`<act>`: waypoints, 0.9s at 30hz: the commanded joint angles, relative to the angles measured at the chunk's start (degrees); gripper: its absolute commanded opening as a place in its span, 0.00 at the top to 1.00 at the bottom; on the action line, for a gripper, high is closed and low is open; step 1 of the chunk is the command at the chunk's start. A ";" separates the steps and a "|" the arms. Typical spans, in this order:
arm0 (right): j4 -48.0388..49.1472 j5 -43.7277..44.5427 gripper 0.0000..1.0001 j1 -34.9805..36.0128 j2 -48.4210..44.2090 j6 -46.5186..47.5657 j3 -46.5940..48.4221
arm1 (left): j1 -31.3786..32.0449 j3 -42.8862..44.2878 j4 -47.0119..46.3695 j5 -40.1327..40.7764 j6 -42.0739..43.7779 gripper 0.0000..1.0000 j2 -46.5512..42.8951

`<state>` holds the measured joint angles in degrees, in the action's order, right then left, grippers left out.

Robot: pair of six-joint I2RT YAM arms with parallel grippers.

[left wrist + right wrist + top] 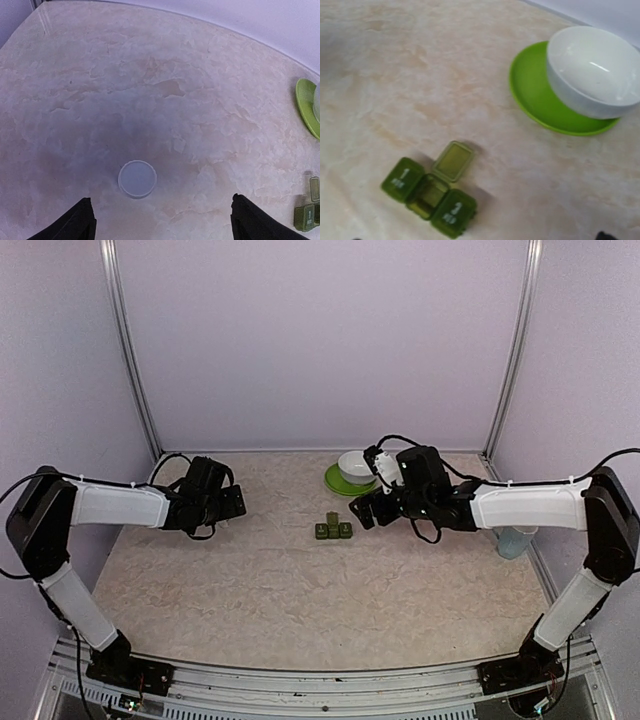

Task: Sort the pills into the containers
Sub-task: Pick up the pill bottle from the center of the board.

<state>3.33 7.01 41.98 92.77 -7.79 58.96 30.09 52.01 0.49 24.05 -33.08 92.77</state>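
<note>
Nothing in the left jaws: wide open, dark fingers (80, 222) on either side of a small white cap (137, 178) lying on the bench (165, 90), clear of it. Nothing in the right jaws either, likewise spread wide, with only a dark tip at the bottom edge of the wrist view. Just ahead of the right jaws, near mid-bench, the containers (430, 197): a green strip of three, end lids marked 1 and 3 shut, middle one open with its lid flipped back. Beyond the strip, towards the back wall, a white bowl (592, 70) on a green plate (535, 95), set off-centre. By the right edge of the bench, a pale cup (515, 540).
</note>
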 commanded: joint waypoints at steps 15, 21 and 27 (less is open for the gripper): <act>0.71 -3.44 0.00 -0.40 -4.43 1.21 -1.75 | -3.88 7.83 1.68 -2.21 0.05 0.28 11.07; 0.95 -3.48 0.00 -0.35 -3.53 0.91 -1.41 | -4.18 8.21 1.44 -2.81 -0.08 0.34 12.38; 1.15 -3.76 0.00 -0.32 -3.19 0.34 -1.53 | -4.67 8.73 1.63 -2.46 -0.29 0.45 13.03</act>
<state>3.36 3.25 41.98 89.67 -6.94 57.89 26.04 58.67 1.91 21.41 -33.15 105.10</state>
